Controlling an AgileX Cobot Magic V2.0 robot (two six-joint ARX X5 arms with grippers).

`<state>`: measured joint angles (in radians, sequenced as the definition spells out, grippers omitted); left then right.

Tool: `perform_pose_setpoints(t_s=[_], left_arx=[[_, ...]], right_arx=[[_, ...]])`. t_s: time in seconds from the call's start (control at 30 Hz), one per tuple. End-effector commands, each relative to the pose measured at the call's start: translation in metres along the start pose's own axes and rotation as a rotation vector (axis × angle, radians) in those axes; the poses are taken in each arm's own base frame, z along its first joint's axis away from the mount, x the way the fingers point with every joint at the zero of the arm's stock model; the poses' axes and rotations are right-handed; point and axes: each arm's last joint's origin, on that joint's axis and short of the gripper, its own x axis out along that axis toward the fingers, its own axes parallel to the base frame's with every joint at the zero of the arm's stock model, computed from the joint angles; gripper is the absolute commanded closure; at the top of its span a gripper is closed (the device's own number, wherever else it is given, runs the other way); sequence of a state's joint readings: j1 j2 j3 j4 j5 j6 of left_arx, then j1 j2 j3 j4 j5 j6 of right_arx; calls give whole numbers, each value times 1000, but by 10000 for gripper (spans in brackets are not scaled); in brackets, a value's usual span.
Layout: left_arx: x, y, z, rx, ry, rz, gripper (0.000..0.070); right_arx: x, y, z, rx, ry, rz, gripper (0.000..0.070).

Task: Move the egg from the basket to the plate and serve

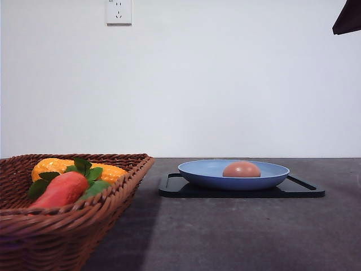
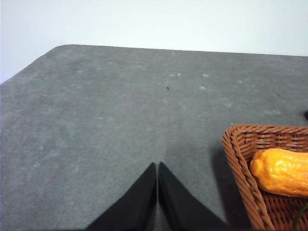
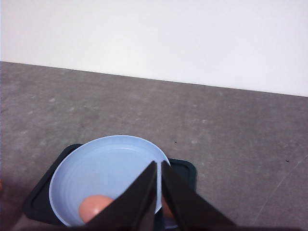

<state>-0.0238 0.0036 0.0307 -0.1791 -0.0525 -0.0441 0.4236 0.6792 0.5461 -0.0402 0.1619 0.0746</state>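
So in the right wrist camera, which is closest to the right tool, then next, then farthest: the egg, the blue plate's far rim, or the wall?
1. The egg, in the plate well below and beyond the right tool.
2. The plate's far rim, just beyond the egg.
3. The wall, farthest, past the table's back edge.

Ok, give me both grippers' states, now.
Left gripper: shut, holding nothing, over bare table.
Right gripper: shut, holding nothing, high up, to the right of the plate with the egg.
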Motion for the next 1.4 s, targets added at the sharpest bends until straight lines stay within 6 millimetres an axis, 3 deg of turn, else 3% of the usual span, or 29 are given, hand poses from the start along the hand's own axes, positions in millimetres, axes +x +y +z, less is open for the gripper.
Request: perform_pose_setpoints(t_s=[0.0, 0.3, 0.53, 0.77, 0.93, 1.2, 1.37], left_arx=[[3, 0, -10, -1, 32, -1, 700], [3, 0, -10, -1, 32, -1, 700], [3, 0, -10, 0, 32, -1, 700], [3, 0, -10, -1, 32, -1, 700], [3, 0, -10, -1, 32, -1, 700], [3, 0, -10, -1, 32, -1, 700], [3, 0, -10, -1, 32, -1, 700]], right_arx=[[0, 1, 4, -5, -17, 0, 700], [0, 1, 4, -14, -17, 0, 700], [-29, -19, 4, -156, -134, -138, 700], [-41, -36, -52, -157, -138, -17, 700], [-41, -45, -92, -141, -115, -64, 700], [-40, -49, -124, -130, -113, -95, 700], [-42, -48, -129, -116, -80, -97, 700]])
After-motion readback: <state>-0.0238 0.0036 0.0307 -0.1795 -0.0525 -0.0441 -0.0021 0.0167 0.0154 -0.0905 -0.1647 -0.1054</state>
